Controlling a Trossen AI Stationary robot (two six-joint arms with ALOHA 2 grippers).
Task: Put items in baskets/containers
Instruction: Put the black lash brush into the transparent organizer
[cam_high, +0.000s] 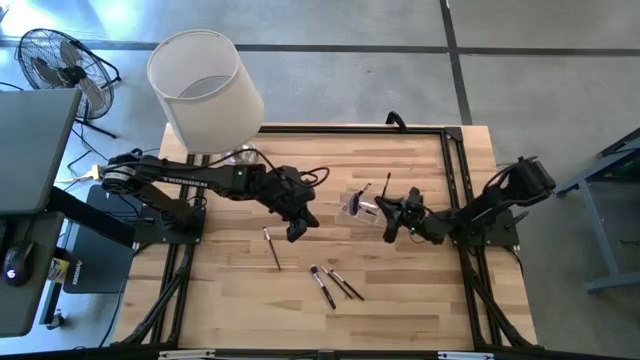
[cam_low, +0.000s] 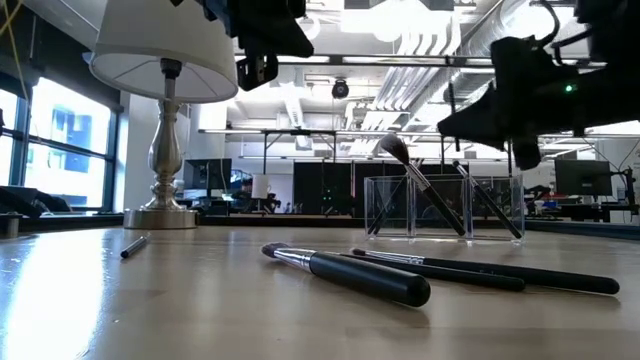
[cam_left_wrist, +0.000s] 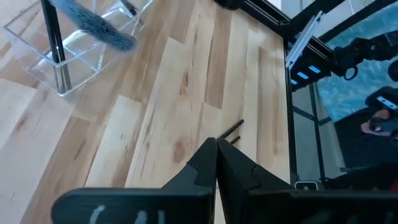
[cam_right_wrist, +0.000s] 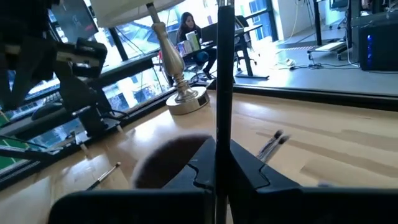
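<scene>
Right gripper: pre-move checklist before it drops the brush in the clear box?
1. Right gripper shut on a brush, handle upright between its fingers: ok.
2. Gripper beside the clear box in the high view; whether the brush tip is over the opening: cannot tell.
3. Box upright on the table, brushes leaning inside: ok.
4. Left gripper shut, empty, off to the box's side above the table: ok.
5. Loose brushes still on the table, plus one apart: task not finished.
6. Lamp at the far corner, away from the right arm: ok.
</scene>
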